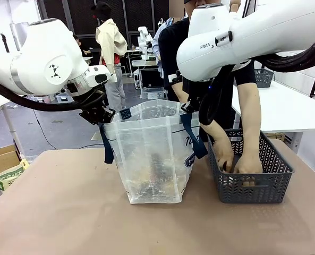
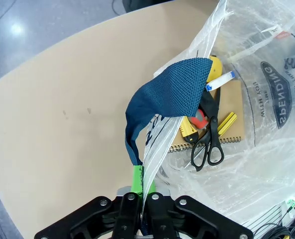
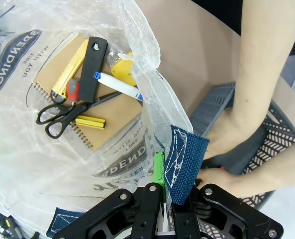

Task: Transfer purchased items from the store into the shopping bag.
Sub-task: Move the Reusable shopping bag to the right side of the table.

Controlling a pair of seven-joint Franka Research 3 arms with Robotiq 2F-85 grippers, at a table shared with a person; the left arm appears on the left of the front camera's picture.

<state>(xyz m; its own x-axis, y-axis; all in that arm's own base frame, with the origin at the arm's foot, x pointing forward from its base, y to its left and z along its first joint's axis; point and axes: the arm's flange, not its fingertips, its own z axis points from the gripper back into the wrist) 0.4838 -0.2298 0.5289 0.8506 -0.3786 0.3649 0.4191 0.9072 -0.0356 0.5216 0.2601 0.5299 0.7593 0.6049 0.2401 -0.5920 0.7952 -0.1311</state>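
Front camera faces person (image 1: 250, 117) across table (image 1: 56, 212); 2 wrist cameras close above same shopping bag (image 1: 146, 154).

tan table (image 1: 67, 212) bears bag (image 1: 152, 154) (upright), basket (image 1: 253, 188).

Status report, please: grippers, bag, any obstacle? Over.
Left gripper shut on shopping bag rim. Right gripper shut on opposite rim. Notebook, scissors inside. Person's hands in basket.

The shopping bag (image 1: 152, 154) stands mid-worktop (image 1: 56, 212), the basket (image 1: 250, 186) just right of it, a person's hands (image 1: 248, 162) inside; within the bag, scissors (image 2: 212, 128) and perhaps a cutter (image 3: 91, 64) lie on the notebook (image 2: 232, 114)
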